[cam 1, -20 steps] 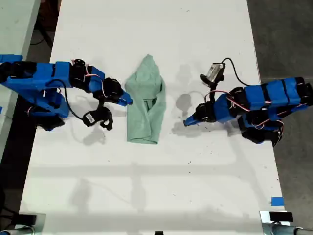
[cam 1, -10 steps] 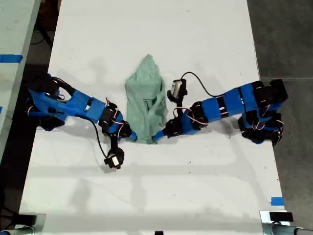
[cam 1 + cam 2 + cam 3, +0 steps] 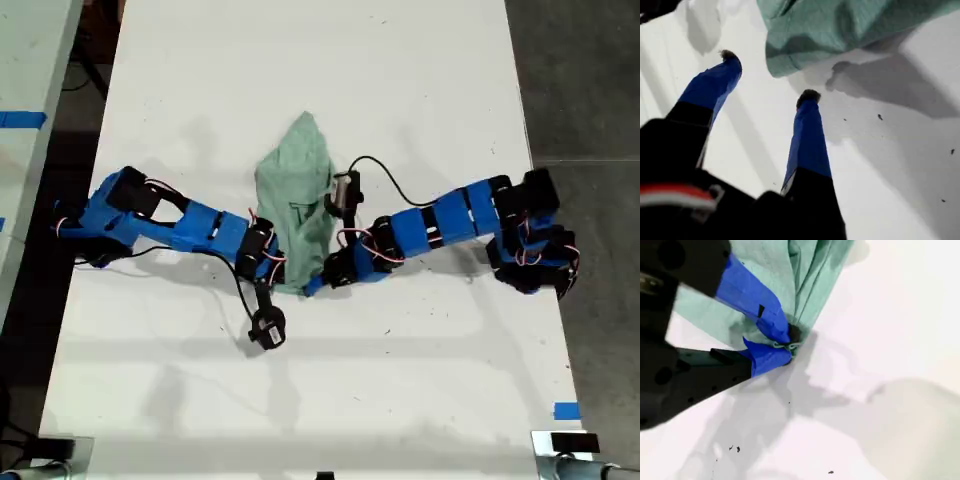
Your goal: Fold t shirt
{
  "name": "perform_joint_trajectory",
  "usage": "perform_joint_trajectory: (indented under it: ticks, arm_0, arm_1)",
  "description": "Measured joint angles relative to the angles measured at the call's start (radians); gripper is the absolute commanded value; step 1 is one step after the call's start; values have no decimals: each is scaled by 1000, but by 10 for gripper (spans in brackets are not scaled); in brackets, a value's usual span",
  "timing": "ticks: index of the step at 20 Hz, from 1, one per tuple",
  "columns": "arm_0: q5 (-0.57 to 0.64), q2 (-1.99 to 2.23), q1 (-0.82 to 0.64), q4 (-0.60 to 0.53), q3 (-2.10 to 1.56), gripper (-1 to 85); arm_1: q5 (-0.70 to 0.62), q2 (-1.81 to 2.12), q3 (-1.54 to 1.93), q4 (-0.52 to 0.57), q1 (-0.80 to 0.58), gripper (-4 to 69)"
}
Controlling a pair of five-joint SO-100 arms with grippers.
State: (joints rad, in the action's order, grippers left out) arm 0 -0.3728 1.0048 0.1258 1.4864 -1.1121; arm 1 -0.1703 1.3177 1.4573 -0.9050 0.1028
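Currently the t shirt (image 3: 300, 210) lies bundled mid-table (image 3: 300, 60). My second gripper (image 3: 786, 346) pinches its bottom corner, jaws pressed together on the cloth. My first gripper (image 3: 769, 75) has jaws spread (nothing between them), just beside the hem.

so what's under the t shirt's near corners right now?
White table beneath the t shirt. My second gripper is pinched on a hem corner. My first gripper is open, short of the edge. Anything beneath the bundle's middle is covered.
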Motion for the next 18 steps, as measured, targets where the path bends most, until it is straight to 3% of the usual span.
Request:
perform_joint_trajectory:
  ticks: [9,11,14,18]
  arm_0:
    - [3,-38,0,15,67,-3]
    - [3,-41,0,15,67,-3]
    - [3,-41,3,15,67,-3]
    - [3,-46,3,14,97,-3]
  arm_1:
    - [2,-163,-144,58,2,223]
    - [44,-164,-146,44,2,7]
    - [143,-167,-172,-15,-25,7]
    - [163,-190,-247,-97,-31,7]
